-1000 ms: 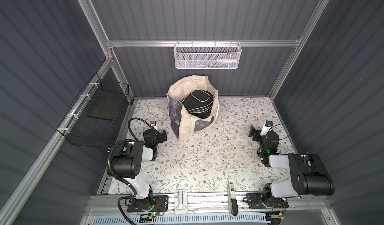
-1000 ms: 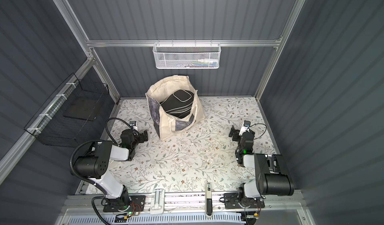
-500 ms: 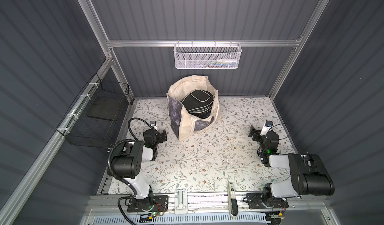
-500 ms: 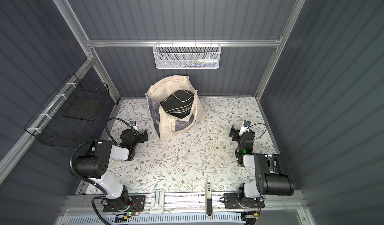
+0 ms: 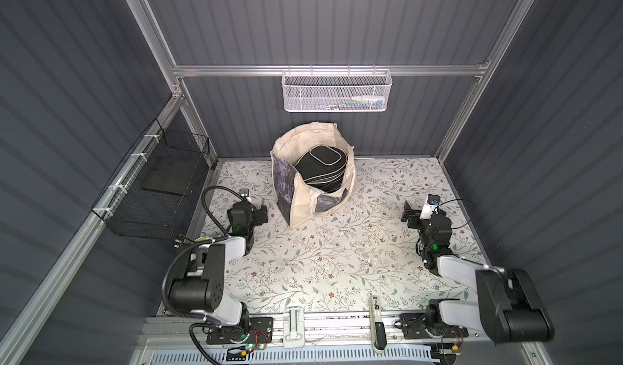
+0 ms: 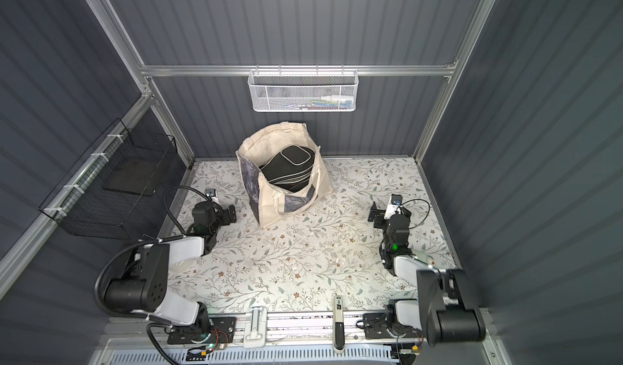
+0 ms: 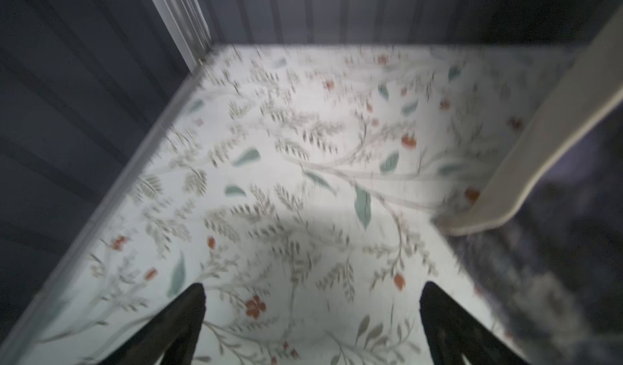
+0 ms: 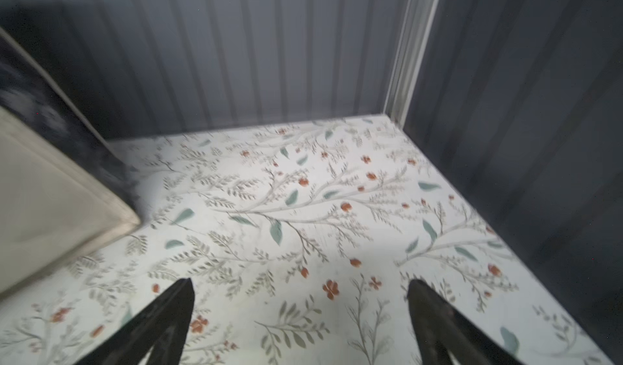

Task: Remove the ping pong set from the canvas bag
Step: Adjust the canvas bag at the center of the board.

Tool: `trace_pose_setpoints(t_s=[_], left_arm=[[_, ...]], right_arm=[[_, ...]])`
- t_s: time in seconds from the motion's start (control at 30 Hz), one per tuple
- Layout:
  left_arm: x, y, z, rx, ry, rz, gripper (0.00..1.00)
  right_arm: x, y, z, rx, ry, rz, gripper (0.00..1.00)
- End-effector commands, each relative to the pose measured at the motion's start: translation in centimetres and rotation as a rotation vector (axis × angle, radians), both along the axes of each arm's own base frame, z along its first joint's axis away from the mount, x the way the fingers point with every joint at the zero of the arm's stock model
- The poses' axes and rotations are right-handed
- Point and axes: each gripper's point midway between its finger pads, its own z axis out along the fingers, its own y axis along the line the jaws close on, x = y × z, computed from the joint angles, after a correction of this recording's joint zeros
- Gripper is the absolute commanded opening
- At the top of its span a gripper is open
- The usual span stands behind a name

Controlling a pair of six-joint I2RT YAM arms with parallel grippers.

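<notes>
The canvas bag [image 5: 303, 208] [image 6: 269, 209] stands upright and open at the back middle of the floral table, cream with dark marbled panels. Inside it lie stacked black paddle cases with grey piping, part of the ping pong set [image 5: 318, 167] [image 6: 290, 167]; anything deeper is hidden. My left gripper [image 5: 258, 212] [image 6: 227, 213] hangs low just left of the bag, open and empty. In the left wrist view the left gripper [image 7: 312, 292] has the bag's marbled side [image 7: 556, 279] close beside it. My right gripper [image 5: 409, 216] [image 6: 377, 219] [image 8: 301, 284] is open and empty, well right of the bag [image 8: 50, 194].
A white mesh basket [image 5: 337, 91] hangs on the back rail above the bag. A black wire basket [image 5: 158, 191] is fixed to the left wall. Dark ribbed walls enclose the floral table [image 5: 320, 262] on three sides. A pen-like tool [image 5: 376, 322] lies on the front rail.
</notes>
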Motion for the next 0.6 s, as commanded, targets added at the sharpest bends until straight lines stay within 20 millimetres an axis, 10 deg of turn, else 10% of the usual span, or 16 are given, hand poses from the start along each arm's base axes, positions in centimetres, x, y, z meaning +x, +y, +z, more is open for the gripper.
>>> trace_pose_setpoints(t_s=[0.0,0.27,0.57], left_arm=[[-0.7,-0.1,5.4,0.001,0.004,0.056,1.00],[1.0,-6.0,14.8,-0.136,0.074,-0.045,1.00],[2.9,-12.2,18.7,-0.254,0.096,-0.149,1.00]], right_arm=[[-0.6,1.2,5.2,0.020,0.029,0.012,0.99],[-0.4,8.6,18.9,0.071,0.150,0.356,0.99],[5.1,16.9,22.9,0.088,0.345,0.620,0.99]])
